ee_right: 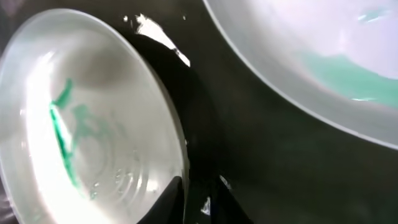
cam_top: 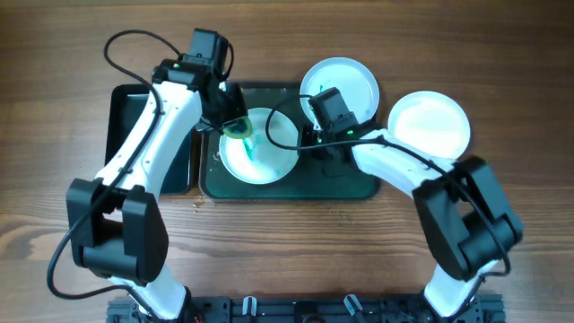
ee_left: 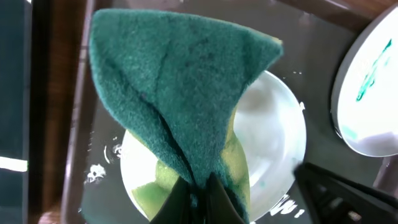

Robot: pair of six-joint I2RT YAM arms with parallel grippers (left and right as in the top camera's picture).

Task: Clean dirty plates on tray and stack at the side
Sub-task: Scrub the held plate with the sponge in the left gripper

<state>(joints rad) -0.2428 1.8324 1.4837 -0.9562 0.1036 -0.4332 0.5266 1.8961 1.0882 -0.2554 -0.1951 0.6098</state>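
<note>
The dark green tray (cam_top: 354, 187) lies at the table's centre. One white plate (cam_top: 269, 161) with teal smears lies on the tray's left half. My left gripper (cam_top: 235, 121) is shut on a green and yellow sponge (ee_left: 180, 93) held over that plate's (ee_left: 277, 143) back left part. My right gripper (cam_top: 309, 139) is part open at the same plate's right rim (ee_right: 180, 143), one finger inside and one outside (ee_right: 199, 196). A second smeared plate (cam_top: 345, 79) sits at the tray's back right corner. A third plate (cam_top: 429, 121) lies on the table to the right.
A black rectangular tub (cam_top: 126, 135) stands left of the tray, under my left arm. The second plate shows in the left wrist view (ee_left: 373, 93) and the right wrist view (ee_right: 323, 56). Bare wood (cam_top: 296, 251) lies in front of the tray.
</note>
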